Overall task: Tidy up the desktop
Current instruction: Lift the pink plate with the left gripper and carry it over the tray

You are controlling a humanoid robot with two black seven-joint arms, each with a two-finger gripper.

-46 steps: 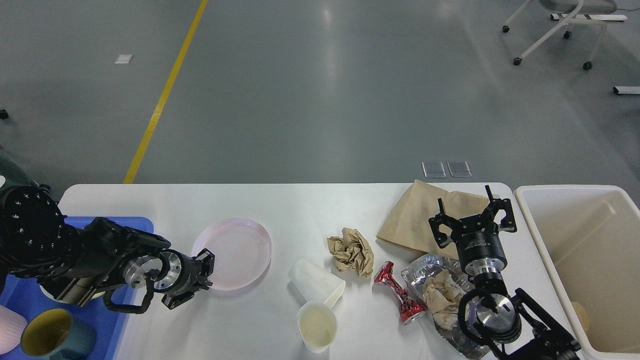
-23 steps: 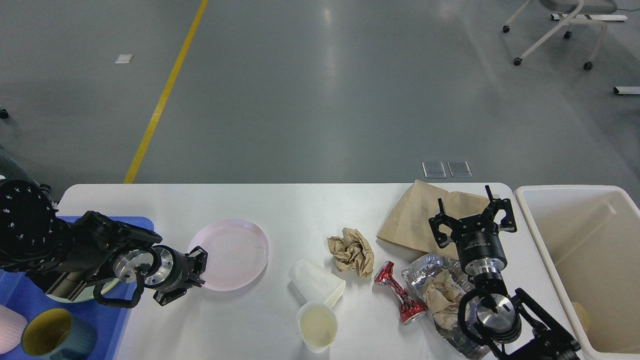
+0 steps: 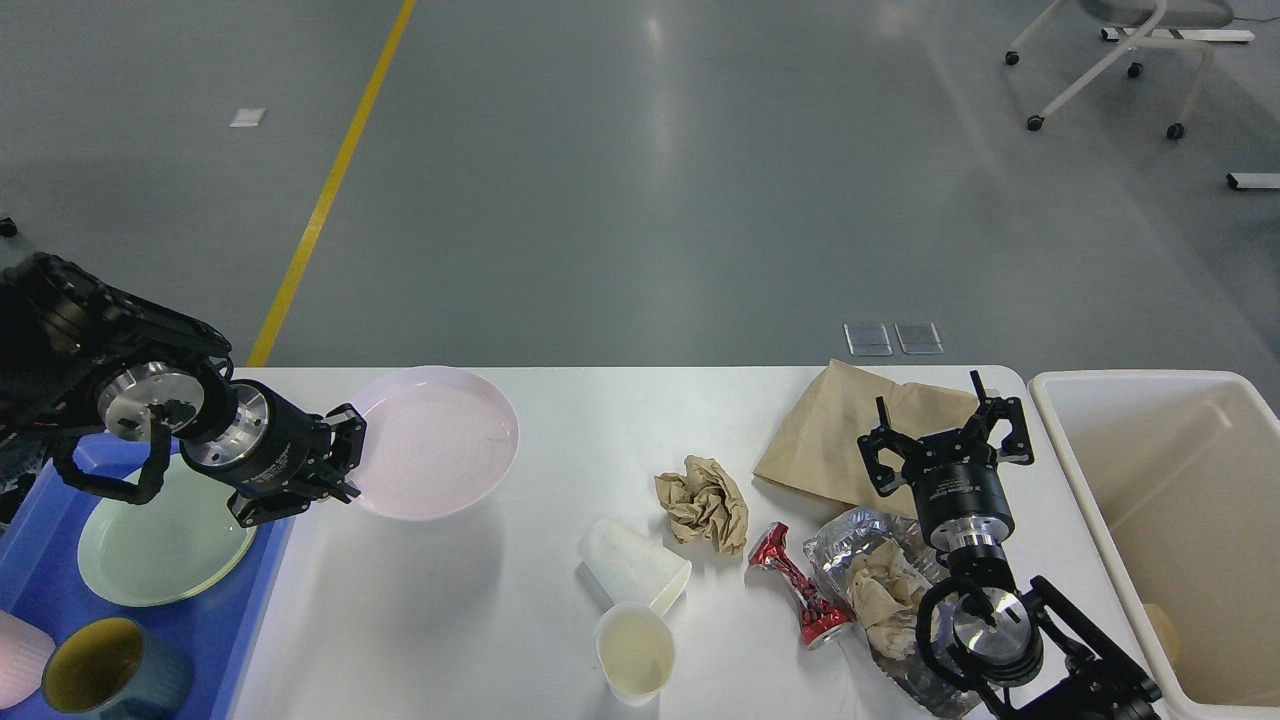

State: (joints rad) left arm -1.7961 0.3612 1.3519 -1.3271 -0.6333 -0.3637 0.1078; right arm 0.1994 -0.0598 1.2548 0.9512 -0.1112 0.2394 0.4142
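Since a second ago the left gripper has lifted the pink plate off the counter and drawn back toward the blue tray; the plate now hangs tilted, casting a shadow on the white surface below. Its jaws are clamped on the plate's near-left rim. The right gripper has not moved: it hovers over the flat brown paper bag with its jaws spread apart, holding nothing.

Judged from the layout, the tidying is at an early to middle stage. Dishes seem to be gathered in the tray, which already carries a pale green plate, a teal mug with a yellow inside, and a pink item at the lower left corner, too cut off to name. The pink plate appears next to join them.

Rubbish is mostly untouched. Still lying on the counter are a crumpled brown paper ball, a toppled white paper cup, an upright paper cup, a crushed red can, and a silver foil bag with crumpled paper in it. The cream bin at the right looks almost empty, with only a small tan scrap showing near its bottom.
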